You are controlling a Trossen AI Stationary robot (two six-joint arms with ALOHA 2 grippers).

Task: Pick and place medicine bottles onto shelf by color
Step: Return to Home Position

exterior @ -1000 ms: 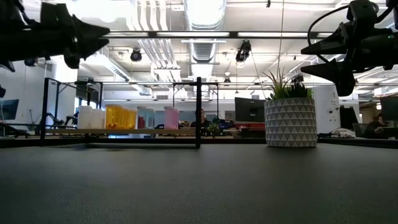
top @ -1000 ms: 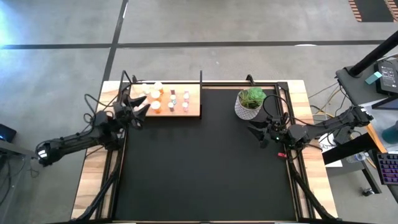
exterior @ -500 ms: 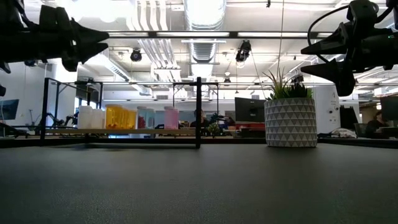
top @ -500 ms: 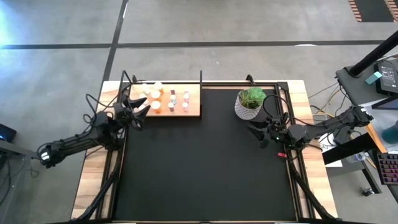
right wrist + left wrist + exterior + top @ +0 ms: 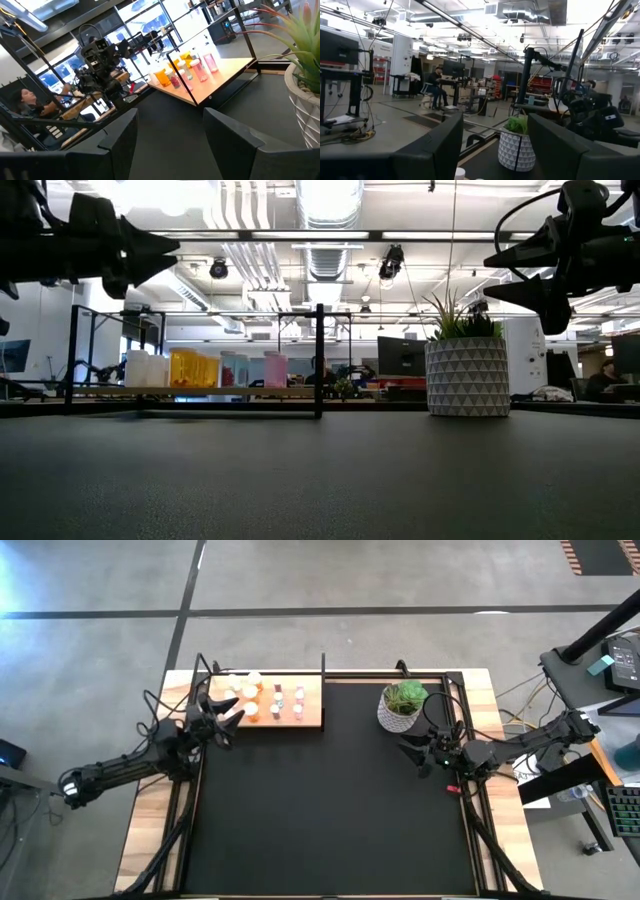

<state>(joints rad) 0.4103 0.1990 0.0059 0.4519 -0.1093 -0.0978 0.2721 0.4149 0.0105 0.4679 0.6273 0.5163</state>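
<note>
The shelf [image 5: 308, 720], a pale wooden board, lies at the table's far left. Several medicine bottles stand upright on it: white ones [image 5: 145, 368] at the left, orange ones [image 5: 192, 368] beside them, and pink ones [image 5: 272, 369] further right. My left gripper [image 5: 232, 712] hovers open above the shelf's left part, level with the orange bottles [image 5: 251, 712], with nothing between its fingers [image 5: 495, 145]. My right gripper [image 5: 412, 752] hangs open above the mat near the right edge. It faces the shelf [image 5: 220, 67], and its fingers [image 5: 170, 135] are empty.
A white patterned pot with a green plant [image 5: 402, 706] stands at the far right, just beyond my right gripper. A thin black frame [image 5: 319, 360] rises around the shelf. The black mat [image 5: 330, 810] covers the table's middle and near side.
</note>
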